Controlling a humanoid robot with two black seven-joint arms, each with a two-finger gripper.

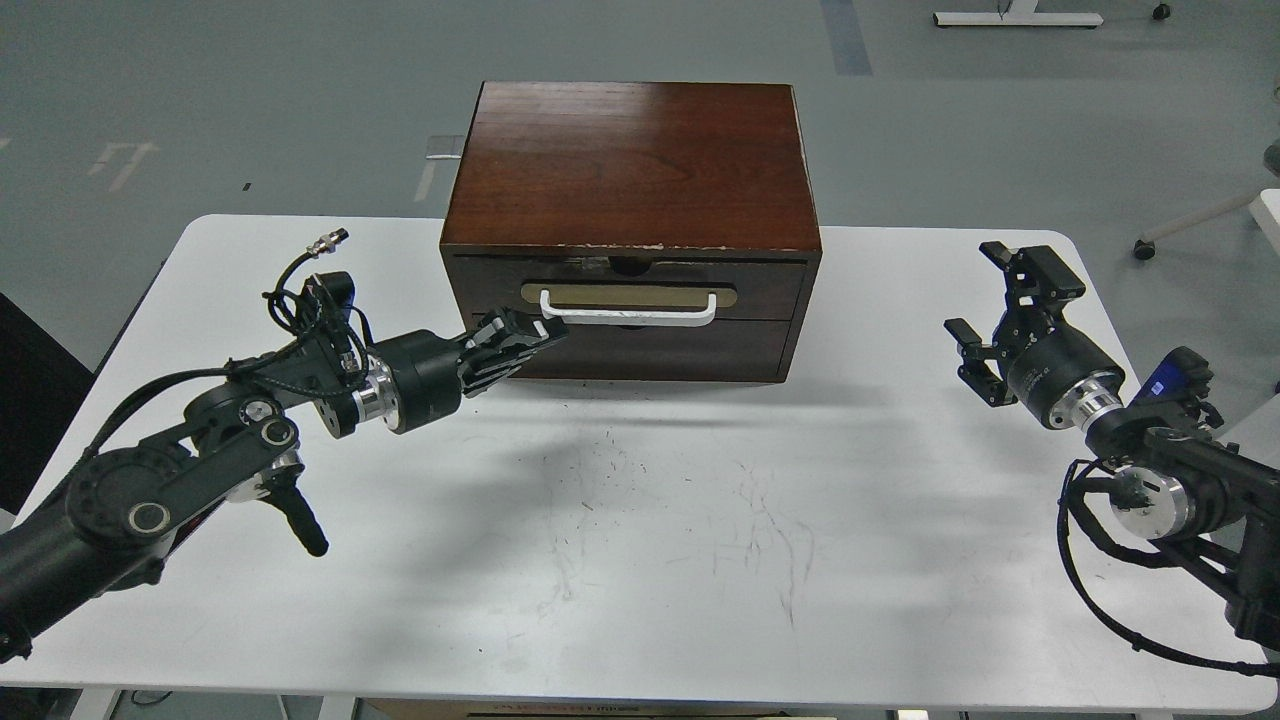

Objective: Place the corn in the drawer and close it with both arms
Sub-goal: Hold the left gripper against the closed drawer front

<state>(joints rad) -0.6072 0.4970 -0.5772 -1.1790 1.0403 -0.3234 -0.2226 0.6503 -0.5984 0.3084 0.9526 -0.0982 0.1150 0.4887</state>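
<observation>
Nearest the table's point(640, 560) front edge, nothing rests on the scuffed surface. At the right edge my right gripper point(985, 305) hangs with fingers spread, holding nothing. Toward the left, my left gripper point(535, 335) sits at the handle's point(628, 308) left end; fingers pressed together. Farther back, the drawer point(630, 290) appears shut. The corn is not visible; judged stowed, task near complete.

Single head view; looks forward and down over table point(640, 600); cabinet point(630, 165) centred, mid-distance; floor beyond.
</observation>
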